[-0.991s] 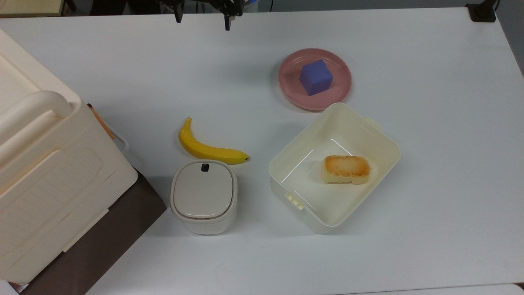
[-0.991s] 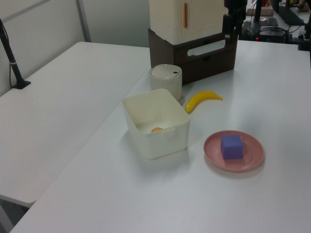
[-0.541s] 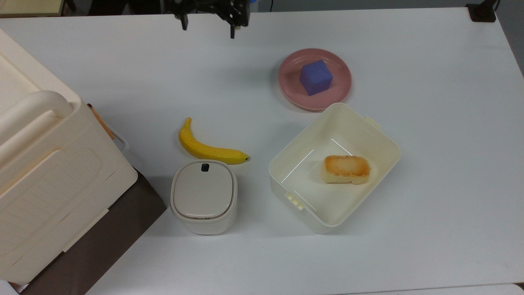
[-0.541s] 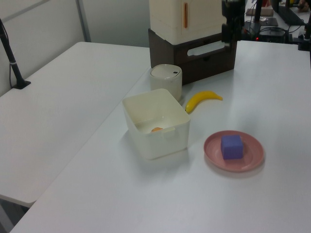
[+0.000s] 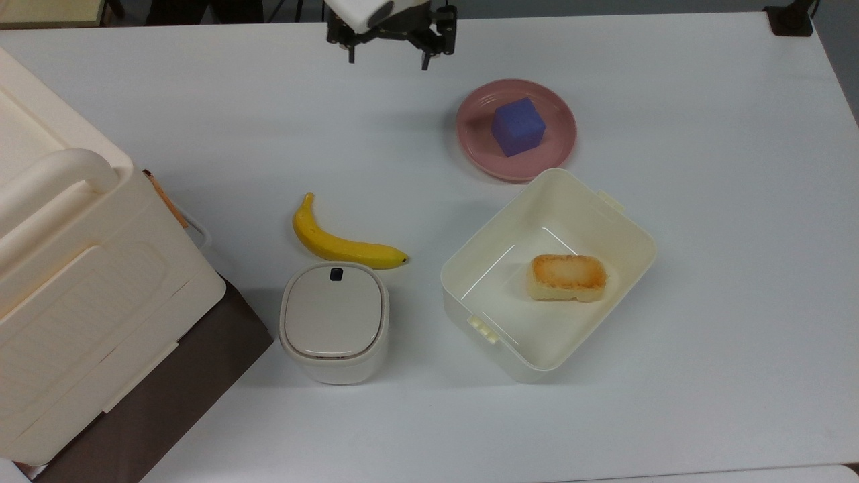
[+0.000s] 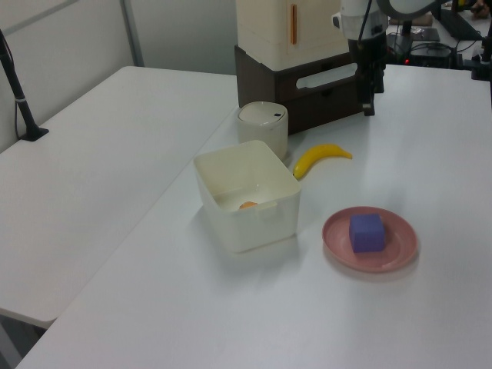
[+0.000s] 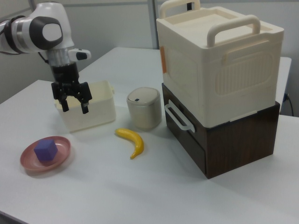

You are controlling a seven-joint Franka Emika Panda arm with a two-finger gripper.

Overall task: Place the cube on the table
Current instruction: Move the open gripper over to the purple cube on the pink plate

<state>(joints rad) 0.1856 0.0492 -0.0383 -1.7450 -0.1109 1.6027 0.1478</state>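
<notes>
The blue-purple cube (image 5: 517, 126) (image 6: 367, 232) (image 7: 46, 150) sits on a round pink plate (image 5: 473, 127) (image 6: 403, 244) (image 7: 60, 162), which rests on the white table (image 5: 704, 201) (image 6: 430, 169) (image 7: 117, 186). My gripper (image 5: 388, 62) (image 7: 75, 109) (image 6: 369, 106) hangs open and empty above the table. It is up and to the top view's left of the plate, well apart from the cube. In the right view it hovers above and to the right of the plate, in front of the cream bin.
A cream bin (image 5: 631, 221) holding a toasted bread-like block (image 5: 568, 276) stands just below the plate in the top view. A banana (image 5: 342, 247) and a small lidded canister (image 5: 334, 322) lie to the top view's left. A large cream box on a brown drawer unit (image 5: 80, 282) fills the far left.
The gripper has moved toward the top view's right and a little down, closer to the plate. The cube and everything else have stayed put.
</notes>
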